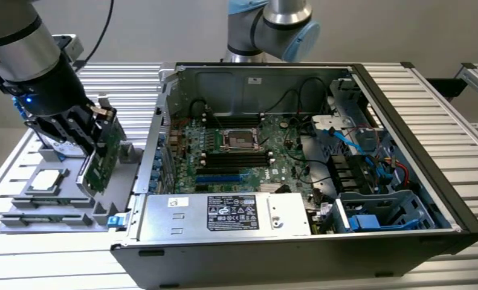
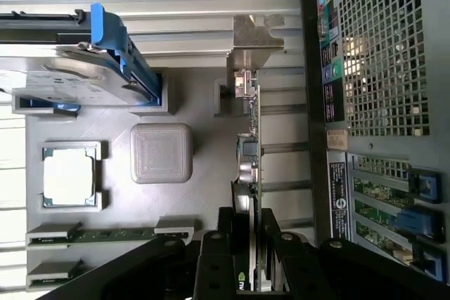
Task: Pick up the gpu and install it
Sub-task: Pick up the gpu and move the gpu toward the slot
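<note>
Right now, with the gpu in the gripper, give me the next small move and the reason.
Probably raise it straight up a little. The gripper is shut on the gpu, which stands on edge low over the grey tray, beside the case; its side wall looks higher than the card's lower edge.

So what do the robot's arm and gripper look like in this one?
The arm has silver cylindrical links and pale blue joint caps, with a black wrist section showing a small blue light. The black gripper has jointed link fingers. A black cable runs up from the wrist.
</note>
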Robot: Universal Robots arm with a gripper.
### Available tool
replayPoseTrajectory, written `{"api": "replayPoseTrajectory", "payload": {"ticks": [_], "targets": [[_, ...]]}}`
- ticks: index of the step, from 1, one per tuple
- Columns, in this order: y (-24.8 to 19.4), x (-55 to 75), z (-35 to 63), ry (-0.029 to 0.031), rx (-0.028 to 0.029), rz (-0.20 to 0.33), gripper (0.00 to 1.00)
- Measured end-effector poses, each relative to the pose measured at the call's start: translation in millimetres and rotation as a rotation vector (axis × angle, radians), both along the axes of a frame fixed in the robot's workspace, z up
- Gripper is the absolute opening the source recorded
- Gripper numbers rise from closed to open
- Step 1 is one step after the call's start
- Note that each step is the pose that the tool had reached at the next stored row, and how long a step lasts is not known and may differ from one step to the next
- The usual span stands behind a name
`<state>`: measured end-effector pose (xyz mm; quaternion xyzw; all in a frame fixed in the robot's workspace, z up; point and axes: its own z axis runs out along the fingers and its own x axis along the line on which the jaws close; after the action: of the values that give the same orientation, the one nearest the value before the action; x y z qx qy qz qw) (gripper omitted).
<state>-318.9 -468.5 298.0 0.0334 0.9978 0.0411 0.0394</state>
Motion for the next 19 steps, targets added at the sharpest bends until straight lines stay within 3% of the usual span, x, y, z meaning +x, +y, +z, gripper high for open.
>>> {"api": "replayPoseTrajectory", "payload": {"ticks": [5, 15, 17, 19], "targets": [[0.0, 2.5, 21.7, 0.0023, 0.0017, 0.01, 0.27], [0.0, 10.5, 60.7, 0.0146, 0.0035, 0.043, 0.27], [0.0, 12.3, 65.3, 0.019, 0.0037, 0.05, 0.27], [0.0, 13.1, 68.7, 0.0271, 0.0037, 0.056, 0.27]]}}
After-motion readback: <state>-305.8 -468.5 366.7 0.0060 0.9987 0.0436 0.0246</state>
